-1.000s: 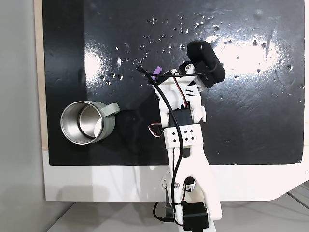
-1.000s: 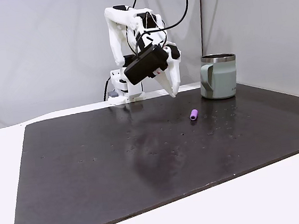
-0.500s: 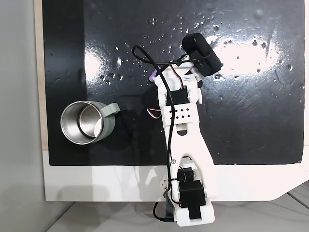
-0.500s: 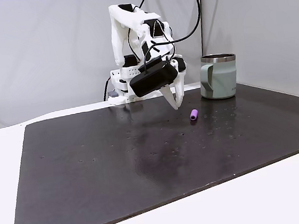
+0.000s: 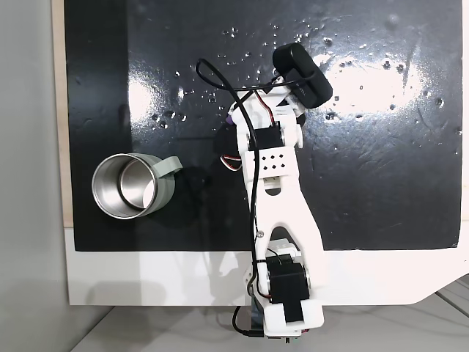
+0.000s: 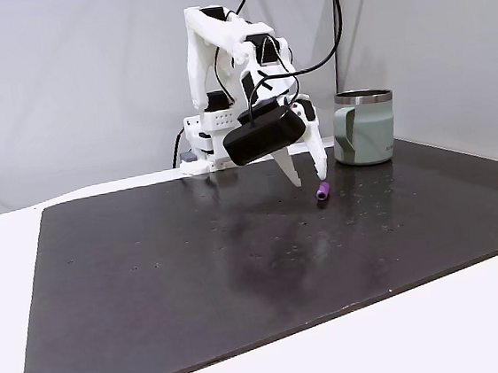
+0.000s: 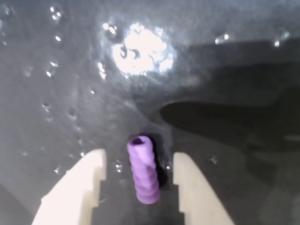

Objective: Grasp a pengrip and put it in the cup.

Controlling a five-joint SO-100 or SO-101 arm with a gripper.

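1. The gripper [image 7: 139, 180] is spread wide, straddling the pengrip [image 7: 143, 169] with gaps on both sides.
2. The pengrip lies mid-mat [image 6: 240, 268].
3. The cup [image 5: 132, 186] stands well apart, near the mat's edge.

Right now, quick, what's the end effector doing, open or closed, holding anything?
End effector: open, holding nothing; its two fingers straddle the purple pengrip, which lies on the black mat with a gap showing on each side.

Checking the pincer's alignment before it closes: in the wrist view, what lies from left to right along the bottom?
Left finger → pengrip, lying on the mat between the open pincer's fingers → right finger.
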